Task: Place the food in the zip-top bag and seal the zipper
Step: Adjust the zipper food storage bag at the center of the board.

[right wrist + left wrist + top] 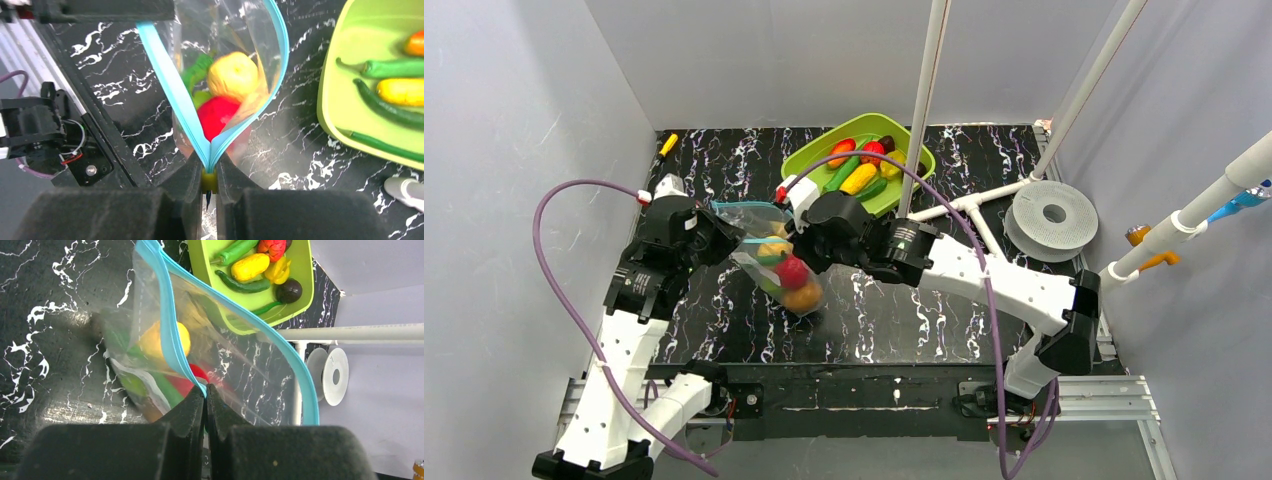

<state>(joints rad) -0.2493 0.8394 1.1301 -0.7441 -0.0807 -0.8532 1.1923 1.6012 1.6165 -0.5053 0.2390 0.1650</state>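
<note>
The clear zip-top bag [769, 262] hangs open between my two grippers above the black marbled table. It holds food: a yellow piece [232, 75], a red one [219, 117], green ones [200, 67] and an orange one [802, 296]. My left gripper [205, 388] is shut on the blue-teal zipper [167, 335] strip at one end of the bag's mouth. My right gripper [209, 172] is shut on the yellow-green slider where the two zipper [172, 90] strips meet; beyond it they spread apart. In the top view my left gripper [727, 236] and right gripper [797, 240] flank the bag.
A lime-green tray [809, 157] behind the bag holds more food: green chillies, a yellow piece [858, 179], red and dark ones. A grey spool [1052, 214] and white pipes [924, 110] stand at the right. A yellow-handled screwdriver [668, 143] lies at the far left.
</note>
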